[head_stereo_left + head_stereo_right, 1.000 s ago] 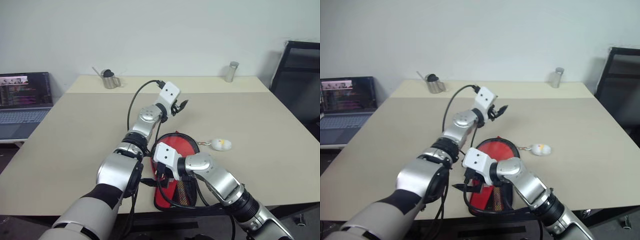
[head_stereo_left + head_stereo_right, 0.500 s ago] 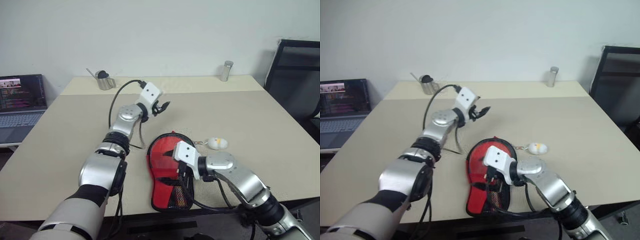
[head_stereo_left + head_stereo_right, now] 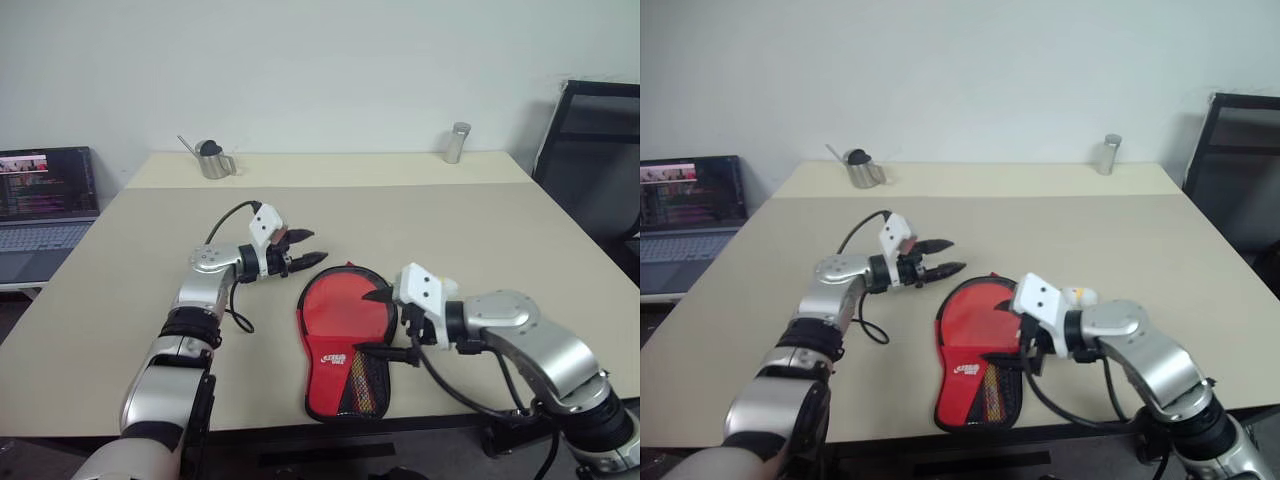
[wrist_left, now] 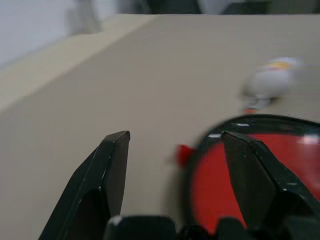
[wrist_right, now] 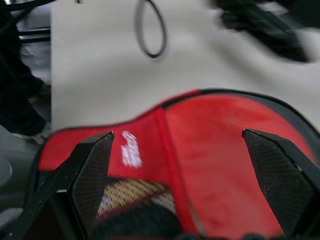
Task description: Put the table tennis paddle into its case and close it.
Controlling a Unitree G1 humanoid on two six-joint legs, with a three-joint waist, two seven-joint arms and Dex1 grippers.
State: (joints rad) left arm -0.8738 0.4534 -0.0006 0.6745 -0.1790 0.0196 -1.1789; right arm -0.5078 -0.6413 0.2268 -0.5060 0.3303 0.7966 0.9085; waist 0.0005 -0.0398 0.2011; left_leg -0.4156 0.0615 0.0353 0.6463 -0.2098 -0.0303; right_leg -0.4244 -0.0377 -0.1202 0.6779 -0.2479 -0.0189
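- Left gripper (image 3: pixel 304 261): fingers apart, empty, hovering just off the round end of the case (image 3: pixel 343 340).
- Right gripper (image 3: pixel 385 322): fingers spread wide, empty, at the case's right side.
- The case lies flat near the table's (image 3: pixel 520 240) front edge, handle end toward that edge, red panel up.
- A small white object (image 4: pixel 274 80) sits just right of the case.
- A metal cup (image 3: pixel 213 160) and a canister (image 3: pixel 457 142) stand by the far edge.

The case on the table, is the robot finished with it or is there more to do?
Nearly finished, it looks like. The case lies flat on the table, and no paddle lies outside it, so it seems packed. Whether the zip is fully closed I cannot tell. Nothing is in hand: the left gripper and right gripper are both open beside the case. Left, perhaps: checking the zip.
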